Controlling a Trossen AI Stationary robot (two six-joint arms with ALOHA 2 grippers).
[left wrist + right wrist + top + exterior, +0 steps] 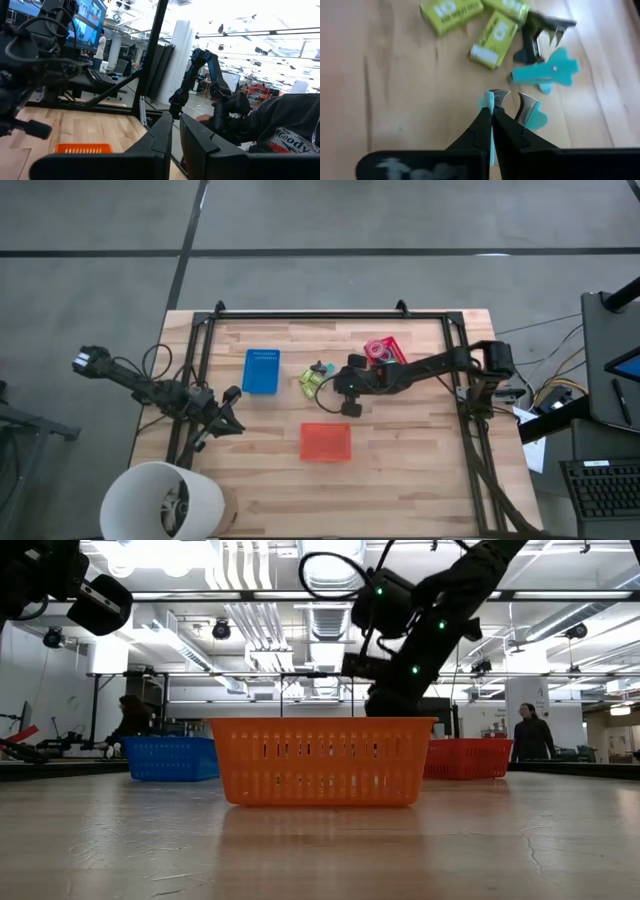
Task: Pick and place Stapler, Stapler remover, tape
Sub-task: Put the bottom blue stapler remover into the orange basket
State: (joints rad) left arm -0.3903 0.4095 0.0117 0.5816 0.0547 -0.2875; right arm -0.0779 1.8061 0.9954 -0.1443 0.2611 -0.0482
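My right gripper [492, 114] hangs over the table's middle [342, 390], shut on a teal staple remover [536, 119]. Below it on the wood lie a second teal staple remover [546, 72], a dark one [544, 29] and some green staple boxes [495, 34]. A red-pink tape roll [378, 348] sits in the red bin [395, 352]. I cannot make out a stapler. My left gripper [176, 134] waits shut near the table's left edge [228, 412], touching nothing. My right gripper pinches one teal wing [489, 102] of the staple remover between its two fingers, coming from above and pointing down. The metal claws [526, 105] and the other wing stick out beside the fingers. The remover appears lifted clear of the table.
An orange bin [325, 441] stands toward the near edge and a blue bin [261, 370] to the left of the pile. A black frame [330, 315] rings the table. A white cylinder [160, 500] stands at the near left corner. People show in the room beyond.
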